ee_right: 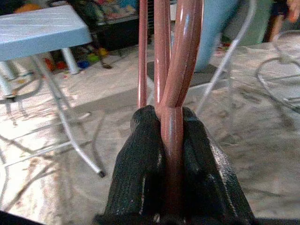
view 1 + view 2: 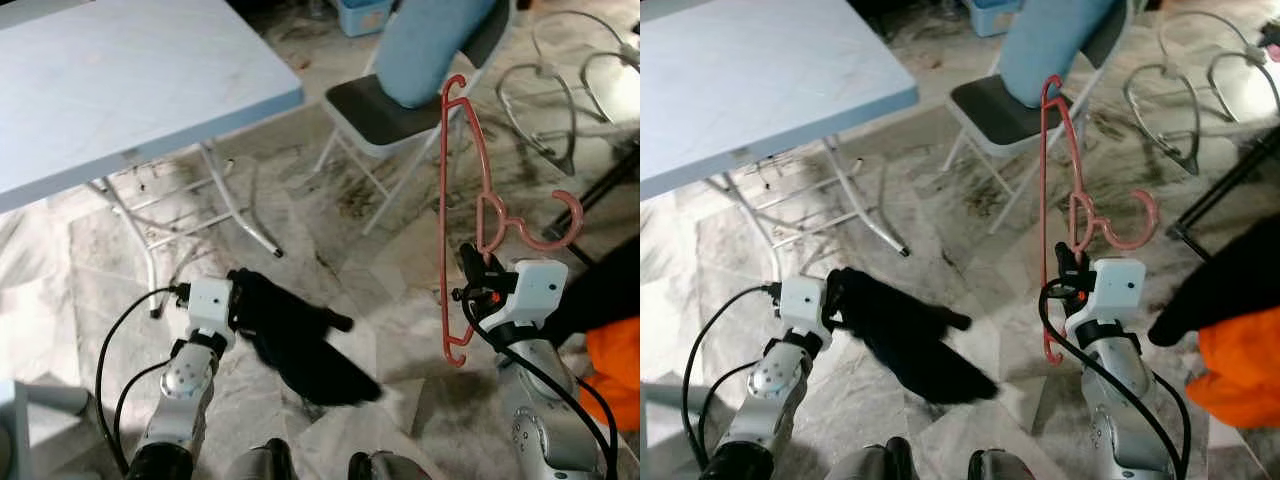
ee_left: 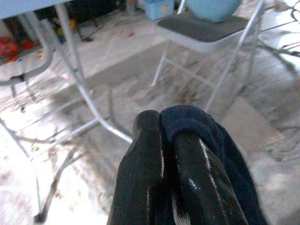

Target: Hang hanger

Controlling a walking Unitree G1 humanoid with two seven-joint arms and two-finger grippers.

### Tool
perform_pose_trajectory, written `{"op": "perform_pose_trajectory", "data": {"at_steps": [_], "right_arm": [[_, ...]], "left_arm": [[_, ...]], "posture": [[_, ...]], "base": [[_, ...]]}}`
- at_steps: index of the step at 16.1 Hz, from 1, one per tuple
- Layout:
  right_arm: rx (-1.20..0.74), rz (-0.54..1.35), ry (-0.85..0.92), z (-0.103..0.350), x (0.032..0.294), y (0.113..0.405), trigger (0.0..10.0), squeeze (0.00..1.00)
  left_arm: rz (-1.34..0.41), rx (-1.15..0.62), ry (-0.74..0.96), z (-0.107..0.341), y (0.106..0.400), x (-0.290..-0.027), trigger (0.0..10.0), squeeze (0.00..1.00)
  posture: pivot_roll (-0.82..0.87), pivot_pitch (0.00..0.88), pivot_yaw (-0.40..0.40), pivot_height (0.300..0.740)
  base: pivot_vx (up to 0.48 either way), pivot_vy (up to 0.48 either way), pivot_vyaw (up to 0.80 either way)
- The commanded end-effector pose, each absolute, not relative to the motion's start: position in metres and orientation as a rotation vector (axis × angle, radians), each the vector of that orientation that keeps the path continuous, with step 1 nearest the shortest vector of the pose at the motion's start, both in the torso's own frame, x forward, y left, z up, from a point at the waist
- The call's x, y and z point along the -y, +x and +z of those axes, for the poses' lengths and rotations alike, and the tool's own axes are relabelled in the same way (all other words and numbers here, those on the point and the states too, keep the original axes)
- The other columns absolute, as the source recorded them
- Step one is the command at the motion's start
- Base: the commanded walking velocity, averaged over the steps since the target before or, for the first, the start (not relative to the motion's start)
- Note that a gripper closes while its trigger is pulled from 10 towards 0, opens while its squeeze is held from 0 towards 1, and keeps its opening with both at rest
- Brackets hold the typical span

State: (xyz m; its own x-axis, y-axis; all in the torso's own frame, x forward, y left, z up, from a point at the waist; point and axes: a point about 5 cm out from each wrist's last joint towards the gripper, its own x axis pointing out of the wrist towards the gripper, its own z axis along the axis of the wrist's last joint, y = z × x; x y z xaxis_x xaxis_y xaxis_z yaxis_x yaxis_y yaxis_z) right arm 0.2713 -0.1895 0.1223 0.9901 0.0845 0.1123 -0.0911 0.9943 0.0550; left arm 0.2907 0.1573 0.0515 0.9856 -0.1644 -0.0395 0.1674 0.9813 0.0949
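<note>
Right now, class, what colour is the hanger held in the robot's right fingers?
Pinkish red. The hanger shows best in the left eye view.

The two head cameras look steeply down from above at the marble floor [image 2: 330, 240], sharing the table [image 2: 120, 90] at ten o'clock and the folding chair [image 2: 1005, 110] at one o'clock. Each wrist camera sits close behind its own fingers, facing forward and low toward that same table [image 1: 42, 30] and chair [image 3: 201, 30].

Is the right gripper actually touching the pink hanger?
Touching. The right wrist view shows the right gripper with both black fingers pressed against the pink hanger.
</note>
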Motion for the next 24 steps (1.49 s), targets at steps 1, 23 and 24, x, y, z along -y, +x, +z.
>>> {"op": "perform_pose_trajectory", "data": {"at_steps": [1, 23, 24], "right_arm": [[0.111, 0.119, 0.055, 0.119, 0.182, 0.270, 10.0, 0.00], [0.116, 0.178, 0.105, 0.107, 0.157, 0.277, 10.0, 0.00], [0.120, 0.192, 0.103, 0.107, 0.155, 0.276, 10.0, 0.00]], "left_arm": [[-0.119, -0.034, 0.117, 0.052, 0.288, -0.165, 10.0, 0.00], [-0.199, 0.141, 0.033, 0.104, 0.308, -0.137, 10.0, 0.00], [-0.202, 0.145, 0.032, 0.106, 0.308, -0.137, 10.0, 0.00]], "posture": [[-0.11, 0.152, 0.053, 0.740], [-0.06, 0.129, 0.044, 0.740], [-0.06, 0.132, 0.044, 0.740]], "base": [[0.000, 0.000, 0.77], [0.202, 0.000, 0.21], [0.409, 0.000, 0.00]]}}
